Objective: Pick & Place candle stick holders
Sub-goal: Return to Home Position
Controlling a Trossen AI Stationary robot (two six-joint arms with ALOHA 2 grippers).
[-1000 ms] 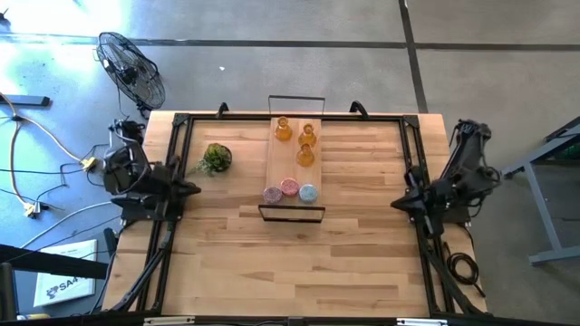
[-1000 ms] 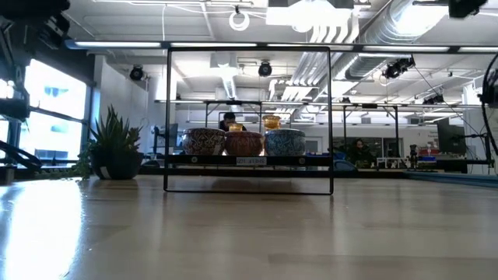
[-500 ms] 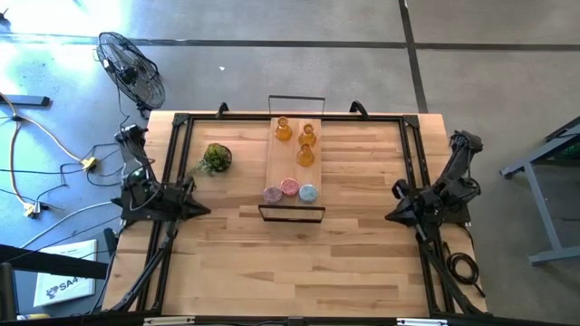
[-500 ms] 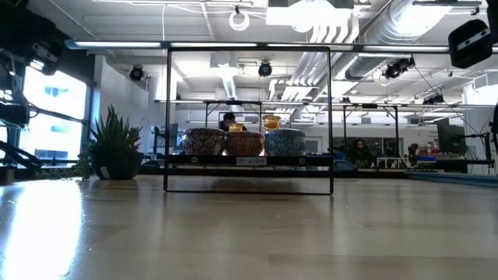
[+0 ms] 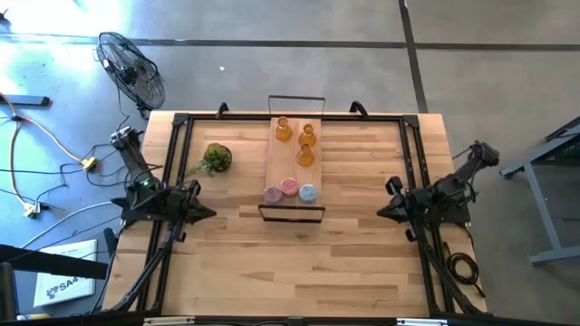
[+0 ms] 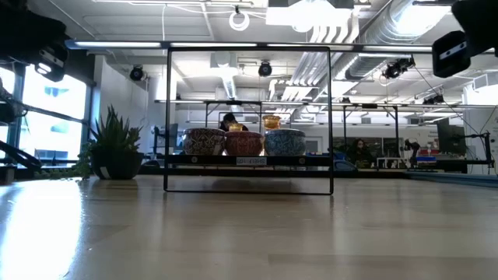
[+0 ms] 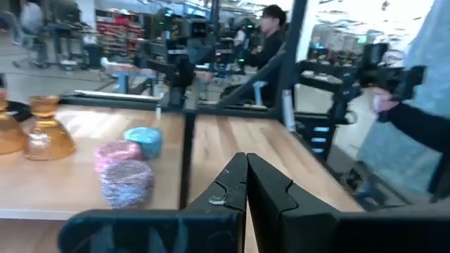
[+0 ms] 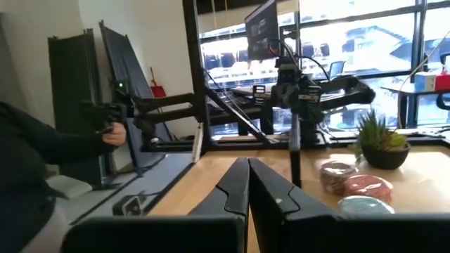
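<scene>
Six candle stick holders stand by their bases on a raised wooden shelf [image 5: 276, 163] with black wire frames at mid table. Three amber bulbous ones [image 5: 305, 154] are at its far end. Two pink ones [image 5: 290, 187] and a light-blue one [image 5: 308, 193] are at its near end. They also show in the left wrist view [image 7: 126, 184] and the right wrist view [image 8: 369, 186]. My left gripper [image 5: 208, 214] is shut and empty over the table's left side, pointing at the shelf. My right gripper [image 5: 381, 212] is shut and empty at the right side, also pointing inward.
A green potted plant [image 5: 216, 158] stands left of the shelf at the far left. Black rails [image 5: 408, 154] run along the table's sides. A fan [image 5: 131, 68] stands off the far left corner. A person's sleeve [image 8: 42, 161] shows beyond the table in the right wrist view.
Both arms have swung from the table's side edges inward. My left gripper has gone toward the right and near edge. My right gripper has gone toward the left and slightly nearer. Both stay shut. The holders have not moved.
</scene>
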